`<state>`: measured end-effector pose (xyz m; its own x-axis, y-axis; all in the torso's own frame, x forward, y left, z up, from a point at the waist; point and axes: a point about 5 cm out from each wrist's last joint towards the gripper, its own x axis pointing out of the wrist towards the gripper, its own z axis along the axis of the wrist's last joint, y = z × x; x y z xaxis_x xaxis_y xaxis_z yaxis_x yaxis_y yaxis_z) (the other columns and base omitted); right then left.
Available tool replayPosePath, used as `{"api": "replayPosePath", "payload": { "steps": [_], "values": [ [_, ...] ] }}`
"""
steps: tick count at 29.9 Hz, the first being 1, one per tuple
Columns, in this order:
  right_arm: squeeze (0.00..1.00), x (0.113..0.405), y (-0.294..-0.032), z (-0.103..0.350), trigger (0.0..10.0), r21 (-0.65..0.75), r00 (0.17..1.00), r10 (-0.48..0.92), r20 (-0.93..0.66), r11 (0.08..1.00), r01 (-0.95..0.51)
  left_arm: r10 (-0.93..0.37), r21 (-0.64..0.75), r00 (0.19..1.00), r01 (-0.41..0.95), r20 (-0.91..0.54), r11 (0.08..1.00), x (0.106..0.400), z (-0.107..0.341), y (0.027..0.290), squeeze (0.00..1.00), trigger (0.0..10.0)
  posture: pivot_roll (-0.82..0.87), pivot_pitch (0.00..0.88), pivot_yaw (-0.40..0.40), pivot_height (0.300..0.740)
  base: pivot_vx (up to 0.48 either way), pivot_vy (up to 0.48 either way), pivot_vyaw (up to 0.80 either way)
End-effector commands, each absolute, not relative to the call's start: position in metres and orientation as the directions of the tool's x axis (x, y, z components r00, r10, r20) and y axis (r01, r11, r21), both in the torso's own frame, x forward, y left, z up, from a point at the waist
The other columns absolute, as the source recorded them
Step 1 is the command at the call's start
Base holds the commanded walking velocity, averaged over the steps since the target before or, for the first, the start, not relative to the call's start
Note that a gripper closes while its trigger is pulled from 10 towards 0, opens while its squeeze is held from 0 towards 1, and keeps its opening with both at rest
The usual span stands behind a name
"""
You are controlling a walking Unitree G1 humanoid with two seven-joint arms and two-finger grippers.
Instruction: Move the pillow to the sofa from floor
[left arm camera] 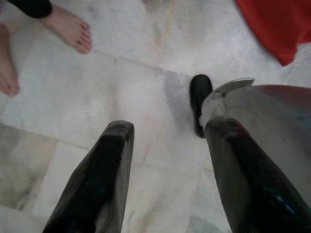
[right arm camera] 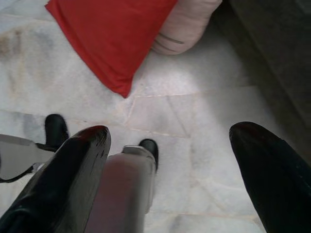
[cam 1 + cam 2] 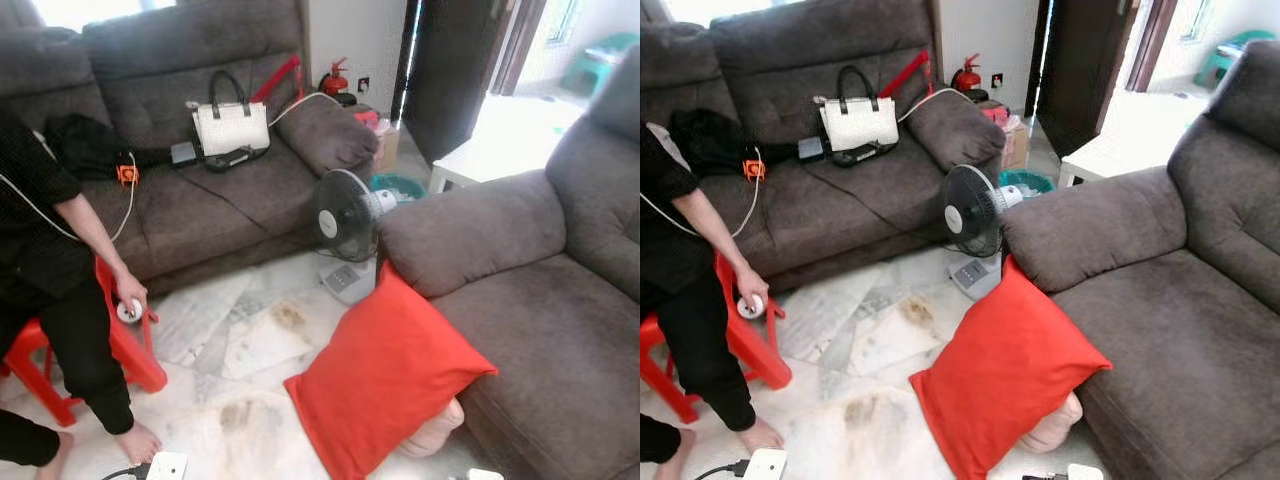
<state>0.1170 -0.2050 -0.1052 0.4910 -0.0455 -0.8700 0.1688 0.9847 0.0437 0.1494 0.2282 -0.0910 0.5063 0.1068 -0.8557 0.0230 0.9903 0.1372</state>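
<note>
The red pillow (image 3: 385, 375) stands tilted on the marble floor (image 3: 240, 400), leaning against the front of the grey sofa (image 3: 545, 340) on the robot's right, just below that sofa's armrest. Tucked under the pillow's lower corner, between it and the sofa base, lies a pale pink cushion (image 3: 435, 432). A standing fan (image 3: 345, 218) is on the floor just beyond the pillow, beside the same armrest. Farther from the pillow, a second grey sofa (image 3: 190, 190) carries a white handbag (image 3: 230, 125) and a black cable. A person (image 3: 55, 300) in black sits on a red plastic stool (image 3: 125, 350), well apart from the pillow, with bare feet on the floor and one hand resting near the stool's edge. The left tool (image 1: 165, 174) hangs over bare floor with its fingers spread wide, nothing between them. The right tool (image 2: 170, 170) also hangs wide apart over the floor, holding nothing, with the pillow's corner near it but not touched.
</note>
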Motion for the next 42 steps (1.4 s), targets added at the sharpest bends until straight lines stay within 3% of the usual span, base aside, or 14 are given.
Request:
{"api": "replayPosePath", "payload": {
  "steps": [1, 7, 23, 42],
  "values": [
    [0.0, 0.1184, -0.2051, -0.1047, 10.0, 0.051, 0.498, -0.051, -0.865, 0.981, 0.189, 0.113, 0.138, 0.512, 0.011, -0.852, 0.99, 0.1518, -0.0897, 0.2301, 0.0, 10.0, 0.06, 0.0, -0.02, 0.74, 0.0, 0.0, 0.0],
    [0.0, 0.1185, -0.205, -0.1047, 10.0, 0.052, 0.499, -0.05, -0.865, 0.981, 0.188, 0.115, 0.131, 0.512, -0.005, -0.851, 0.991, 0.1516, -0.0898, 0.2302, 0.0, 10.0, 0.06, 0.0, -0.021, 0.74, 0.0, 0.0, 0.0],
    [0.0, 0.1182, -0.2048, -0.1048, 10.0, 0.052, 0.497, -0.048, -0.866, 0.982, 0.184, 0.115, 0.131, 0.511, -0.003, -0.852, 0.991, 0.1513, -0.0898, 0.2303, 0.0, 10.0, 0.06, 0.0, -0.02, 0.74, 0.0, 0.384, 0.0],
    [0.0, 0.1186, -0.2042, -0.1048, 10.0, 0.051, 0.496, -0.045, -0.867, 0.983, 0.179, 0.109, 0.148, 0.518, 0.034, -0.849, 0.988, 0.1531, -0.0889, 0.2307, 0.0, 10.0, 0.06, 0.0, -0.018, 0.74, 0.0, 0.0, 0.0]
  ]
}}
